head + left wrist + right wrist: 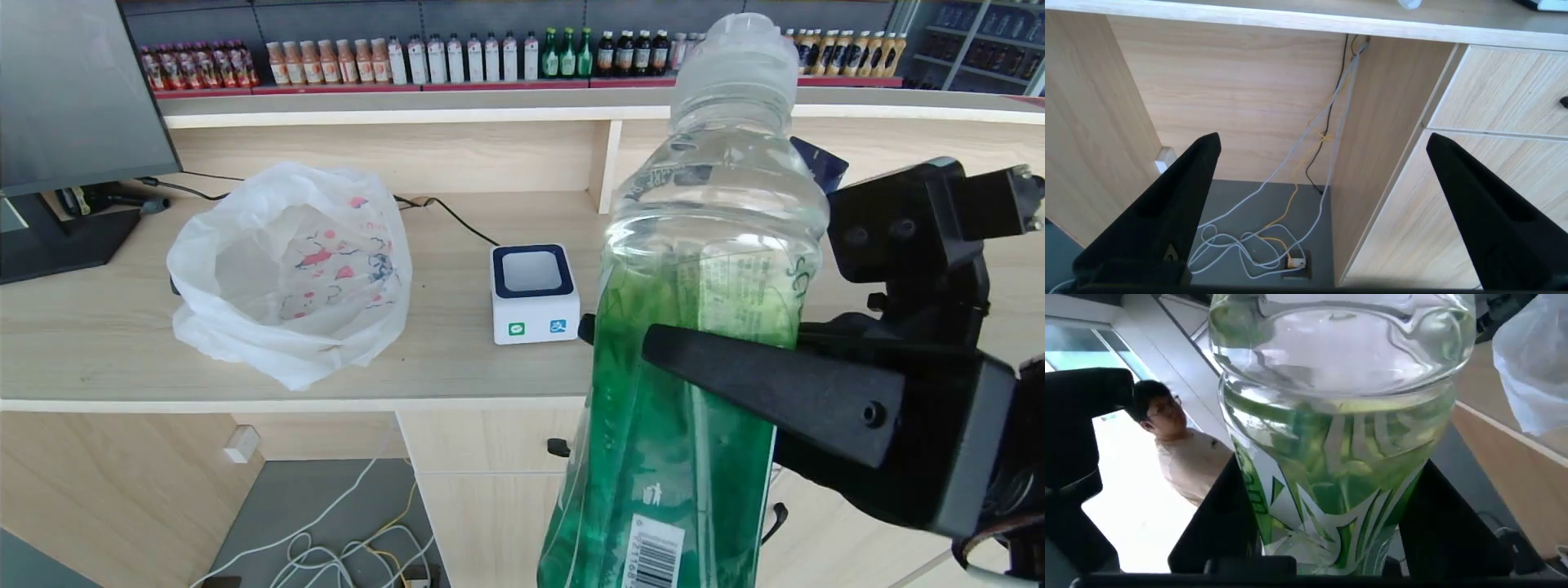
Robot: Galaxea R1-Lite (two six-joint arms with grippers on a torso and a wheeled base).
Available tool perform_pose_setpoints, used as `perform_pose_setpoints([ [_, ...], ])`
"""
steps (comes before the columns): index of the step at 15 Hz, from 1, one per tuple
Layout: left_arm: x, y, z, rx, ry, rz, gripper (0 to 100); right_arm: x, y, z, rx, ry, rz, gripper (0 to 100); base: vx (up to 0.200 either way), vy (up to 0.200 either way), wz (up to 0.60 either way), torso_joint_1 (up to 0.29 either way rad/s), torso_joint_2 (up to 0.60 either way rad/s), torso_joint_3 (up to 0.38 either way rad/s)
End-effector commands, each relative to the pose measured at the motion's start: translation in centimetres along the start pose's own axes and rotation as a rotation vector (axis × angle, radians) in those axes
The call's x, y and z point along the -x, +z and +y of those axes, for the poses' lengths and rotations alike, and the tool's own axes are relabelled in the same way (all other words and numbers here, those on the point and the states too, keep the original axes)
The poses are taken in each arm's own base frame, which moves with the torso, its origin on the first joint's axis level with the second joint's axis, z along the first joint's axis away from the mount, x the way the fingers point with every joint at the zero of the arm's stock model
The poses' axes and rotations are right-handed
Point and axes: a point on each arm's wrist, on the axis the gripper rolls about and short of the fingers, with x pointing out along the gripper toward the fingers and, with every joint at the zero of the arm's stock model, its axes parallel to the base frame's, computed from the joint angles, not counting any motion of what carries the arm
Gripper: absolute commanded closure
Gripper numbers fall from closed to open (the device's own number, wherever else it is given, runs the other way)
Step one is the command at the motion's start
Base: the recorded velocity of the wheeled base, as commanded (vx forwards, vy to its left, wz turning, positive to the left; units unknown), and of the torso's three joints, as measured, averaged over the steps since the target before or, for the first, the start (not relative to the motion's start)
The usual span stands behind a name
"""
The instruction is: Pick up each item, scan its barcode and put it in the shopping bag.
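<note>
Before the bench (98,343), right of the scanner (535,294), the bottle (710,269) was held upright by the right pincer (618,336) clamped around it; scanning was judged pending, and its low barcode (653,555) was to be turned toward the scanner window.

Green-labelled clear bottle (718,245); white bag (245,327), pink-blue print; white scanner (535,314), navy rim.

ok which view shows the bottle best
Head view: the bottle shows nearly whole, cap to barcode, held in the right gripper. The right wrist view has just its green-labelled body close up. The left wrist view faces cables under the counter.
</note>
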Motion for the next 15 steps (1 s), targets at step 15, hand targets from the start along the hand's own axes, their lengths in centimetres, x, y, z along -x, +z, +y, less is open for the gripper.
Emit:
perform_pose_setpoints([
  [15, 0.0, 0.0, 0.0, 0.000, -0.002, 0.000, 0, -1.9, 2.6, -1.9, -0.103, 0.019, -0.064, 100, 0.000, 0.000, 0.00, 0.000, 0.00, 0.000],
])
